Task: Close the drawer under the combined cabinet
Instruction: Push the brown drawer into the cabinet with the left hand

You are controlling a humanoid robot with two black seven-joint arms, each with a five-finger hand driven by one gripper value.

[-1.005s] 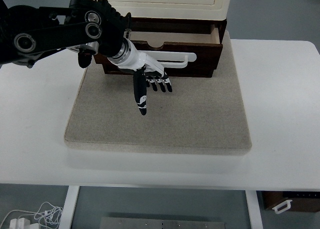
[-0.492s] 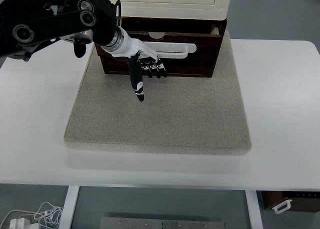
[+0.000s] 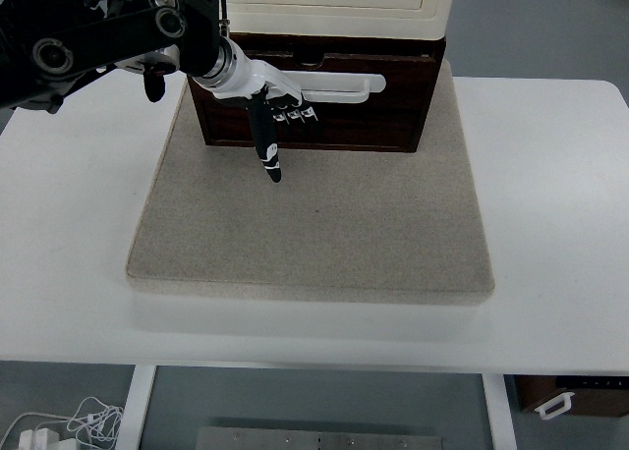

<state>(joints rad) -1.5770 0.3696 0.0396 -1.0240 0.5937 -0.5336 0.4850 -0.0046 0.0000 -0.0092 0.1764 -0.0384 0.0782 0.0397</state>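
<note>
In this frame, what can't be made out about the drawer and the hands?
1. Top view: the left hand hides part of the drawer front and its white handle.
2. The cream cabinet is cut off by the top edge.
3. The right hand is out of frame.

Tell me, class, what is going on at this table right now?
The robot's left hand is at the front of the dark wooden drawer under the cream cabinet, beside its white handle. The drawer looks nearly shut but still sticks out a little. Everything sits on a grey mat on the white table. The right arm is out of view.
</note>
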